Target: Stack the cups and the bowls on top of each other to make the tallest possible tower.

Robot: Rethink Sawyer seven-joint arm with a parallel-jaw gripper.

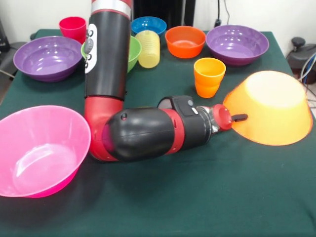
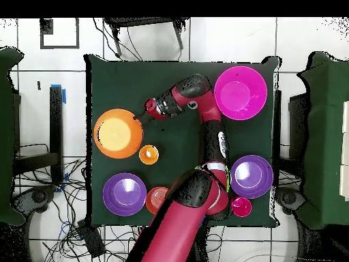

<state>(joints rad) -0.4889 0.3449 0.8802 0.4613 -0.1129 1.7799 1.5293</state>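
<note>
You see the gripper [image 1: 240, 117] at the rim of the large orange bowl [image 1: 274, 106], apparently clenched on it | bowl upside down | orange cup [image 1: 209, 76] just behind | pink bowl [image 1: 39, 148] well apart

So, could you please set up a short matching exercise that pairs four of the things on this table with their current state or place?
Things:
1. large orange bowl
2. pink bowl
3. orange cup
4. pale yellow cup

States:
A. upright, near table edge, away from the others
B. upside down at the end effector
C. beside the blue bowl
D. upright, beside the upside-down bowl

Pairs: 1-B, 2-A, 3-D, 4-C
</note>
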